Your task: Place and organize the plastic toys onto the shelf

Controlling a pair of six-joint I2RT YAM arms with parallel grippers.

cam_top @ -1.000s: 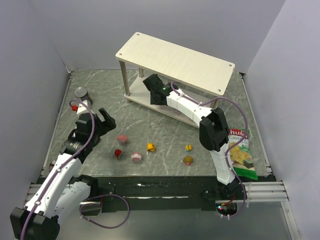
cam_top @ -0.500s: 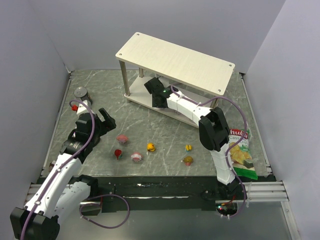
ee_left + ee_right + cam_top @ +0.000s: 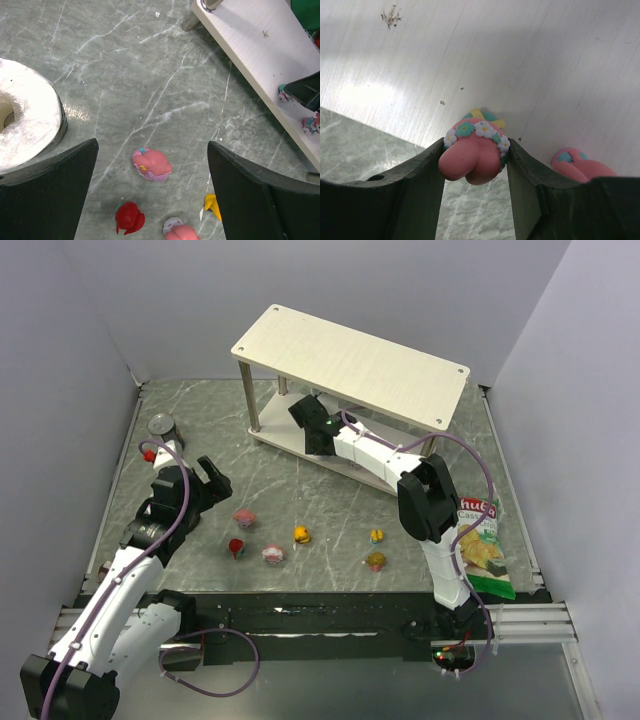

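The pale wood shelf (image 3: 350, 360) stands at the back; its lower board shows in the left wrist view (image 3: 250, 55) and the right wrist view (image 3: 495, 55). My right gripper (image 3: 476, 155) is shut on a pink toy (image 3: 473, 150) with a flower band, at the lower board's front edge (image 3: 312, 420). A second pink toy (image 3: 577, 166) lies on the board beside it. My left gripper (image 3: 150, 190) is open above the floor. Below it are a pink toy (image 3: 151, 164), a red toy (image 3: 129, 218), another pink toy (image 3: 180, 231) and an orange-yellow toy (image 3: 212, 205). In the top view lie a yellow-blue toy (image 3: 377, 536) and a brown-pink toy (image 3: 376, 561).
A metal can (image 3: 161, 427) stands at the far left, with a small red item (image 3: 149, 454) beside it. A white tape roll (image 3: 25, 122) lies left of my left gripper. A green chips bag (image 3: 482, 545) lies at the right. Grey walls close in the table.
My right gripper has moved slightly further toward the shelf's lower board with the pink toy, then stayed still. The left arm has not moved.
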